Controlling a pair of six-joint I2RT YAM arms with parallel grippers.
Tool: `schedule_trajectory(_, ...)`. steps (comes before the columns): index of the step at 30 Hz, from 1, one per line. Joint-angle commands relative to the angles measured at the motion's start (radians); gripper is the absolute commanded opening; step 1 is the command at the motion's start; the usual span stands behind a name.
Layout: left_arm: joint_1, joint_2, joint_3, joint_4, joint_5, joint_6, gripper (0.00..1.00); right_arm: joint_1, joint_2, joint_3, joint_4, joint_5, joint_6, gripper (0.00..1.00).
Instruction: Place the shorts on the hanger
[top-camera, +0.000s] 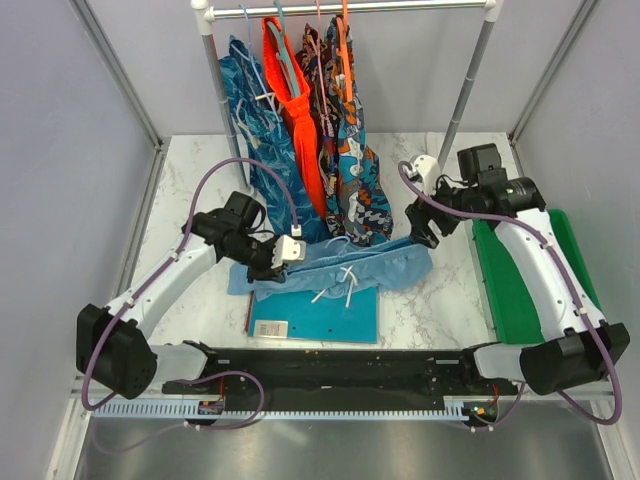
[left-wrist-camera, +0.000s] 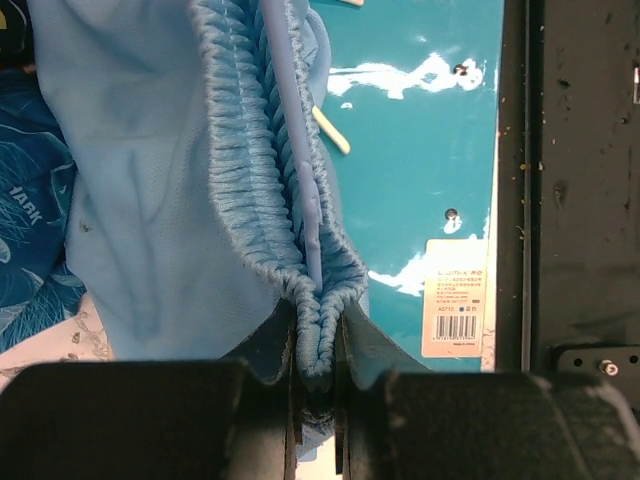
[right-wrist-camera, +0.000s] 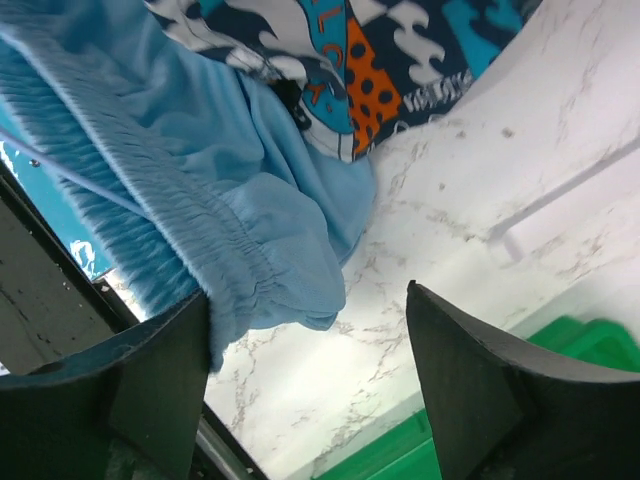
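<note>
Closest to the lens in the left wrist view, the left gripper (left-wrist-camera: 318, 345) is clamped tight on the gathered waistband of the shorts (left-wrist-camera: 150, 200), with the cloth bunched up between its dark fingers (left-wrist-camera: 262, 345). Running away from the jaws toward 12 o'clock, the pale bar of the hanger (left-wrist-camera: 296, 130) lies in the fold of that waistband, touching the cloth on both sides. From above, the left gripper (top-camera: 283, 252) sits at the 9 o'clock end of the shorts (top-camera: 340, 268), which are spread across the middle of the marble table (top-camera: 440, 300) with their white drawstrings (top-camera: 345, 282) trailing toward 6 o'clock. A teal board (top-camera: 315, 318) lies under them on the 6 o'clock side. At the 3 o'clock end of the shorts the right gripper (top-camera: 420, 232) hangs well above the table. In its own view the right gripper (right-wrist-camera: 308, 300) has its jaws wide apart, and the edge of the shorts (right-wrist-camera: 180, 170) droops against the finger at 9 o'clock without being pinched. A thin pale line, likely the hanger (right-wrist-camera: 70, 175), crosses the waistband there. A green bin (top-camera: 510, 290) stands at 3 o'clock, and a rack (top-camera: 350, 8) at 12 o'clock carries orange shorts (top-camera: 295, 110) and printed ones (top-camera: 350, 170).
</note>
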Motion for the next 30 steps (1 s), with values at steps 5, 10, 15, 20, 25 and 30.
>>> schedule_trajectory(5, -0.018, -0.003, 0.086, -0.103, -0.051, -0.041, 0.02, 0.007, -0.05, 0.189, -0.092, -0.206, -0.213, 0.93)
schedule_trajectory(10, -0.02, -0.009, 0.094, -0.104, -0.028, -0.044, 0.02, 0.026, -0.05, 0.189, -0.163, -0.319, -0.3, 0.91)
schedule_trajectory(15, -0.018, -0.017, 0.092, -0.094, 0.035, -0.073, 0.02, 0.142, -0.135, -0.017, 0.068, -0.377, -0.179, 0.84)
schedule_trajectory(20, -0.018, -0.02, 0.095, -0.081, 0.052, -0.085, 0.02, 0.299, -0.159, -0.19, 0.299, -0.274, -0.139, 0.76)
schedule_trajectory(25, -0.018, -0.037, 0.082, -0.068, 0.067, -0.082, 0.02, 0.379, -0.065, -0.213, 0.387, -0.232, -0.135, 0.72)
schedule_trajectory(30, -0.02, -0.057, 0.071, -0.043, 0.081, -0.099, 0.02, 0.442, 0.001, -0.217, 0.47, -0.165, -0.116, 0.55)
